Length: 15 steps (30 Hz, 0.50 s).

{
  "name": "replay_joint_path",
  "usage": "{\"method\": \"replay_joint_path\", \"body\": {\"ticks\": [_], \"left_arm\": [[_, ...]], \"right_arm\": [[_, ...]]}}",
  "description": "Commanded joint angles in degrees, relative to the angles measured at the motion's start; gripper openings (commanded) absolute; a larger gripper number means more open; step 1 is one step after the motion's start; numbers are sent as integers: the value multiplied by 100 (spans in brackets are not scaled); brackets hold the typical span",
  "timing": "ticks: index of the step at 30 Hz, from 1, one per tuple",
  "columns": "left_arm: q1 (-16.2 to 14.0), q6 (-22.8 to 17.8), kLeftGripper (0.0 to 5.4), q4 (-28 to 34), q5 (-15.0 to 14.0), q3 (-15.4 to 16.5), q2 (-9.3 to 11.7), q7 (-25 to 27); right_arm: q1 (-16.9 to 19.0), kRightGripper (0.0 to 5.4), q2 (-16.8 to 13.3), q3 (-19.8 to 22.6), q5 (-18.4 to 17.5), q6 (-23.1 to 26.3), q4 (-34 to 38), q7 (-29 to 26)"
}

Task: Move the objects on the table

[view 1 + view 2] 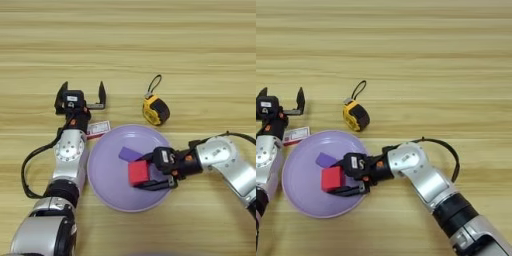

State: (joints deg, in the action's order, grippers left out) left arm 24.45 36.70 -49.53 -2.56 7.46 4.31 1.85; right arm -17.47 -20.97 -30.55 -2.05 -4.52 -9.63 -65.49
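We see the right gripper (pixel 145 175) reaching in over the lavender plate (pixel 105 172) from the right, its two black fingers (pixel 159 185) grasping the small red cube (pixel 138 173), one finger along the cube's far side and the other along its near side. The cube sits inside the plate, toward its right half, and we cannot tell whether it rests on the plate or is held just above it. Just beside the cube, up and to its left, the flat purple block (pixel 130 154) lies on the plate; the two look to be touching at a corner.

The left gripper (pixel 81 96) stands beyond the plate's upper left rim, its fingers (pixel 102 93) released and spread wide apart with nothing between them. Just below it, a small white card with a red label (pixel 98 128) lies on the bench (pixel 200 60), tucked between the left arm's wrist and the plate rim, its right end touching or slightly overlapped by that rim.

A yellow and black tape measure (pixel 156 110) with a black wrist loop lies on the bench beyond the plate's upper right rim, near the plate but apart from it.
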Motion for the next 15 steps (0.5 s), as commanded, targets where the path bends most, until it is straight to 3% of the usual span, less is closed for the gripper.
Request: {"method": "replay_joint_path", "body": {"ticks": [1,10,15], "left_arm": [[47,-6,540,17,57,-36,-6,-24],[63,-4,540,-10,66,-42,-12,-30],[71,-8,540,-13,86,-56,-23,-53]], "right_arm": [[-19,316,-2,8,-5,-1,25,-46],[-4,431,87,375,-636,211,509,-76],[40,490,-38,567,-865,343,776,-101]]}}
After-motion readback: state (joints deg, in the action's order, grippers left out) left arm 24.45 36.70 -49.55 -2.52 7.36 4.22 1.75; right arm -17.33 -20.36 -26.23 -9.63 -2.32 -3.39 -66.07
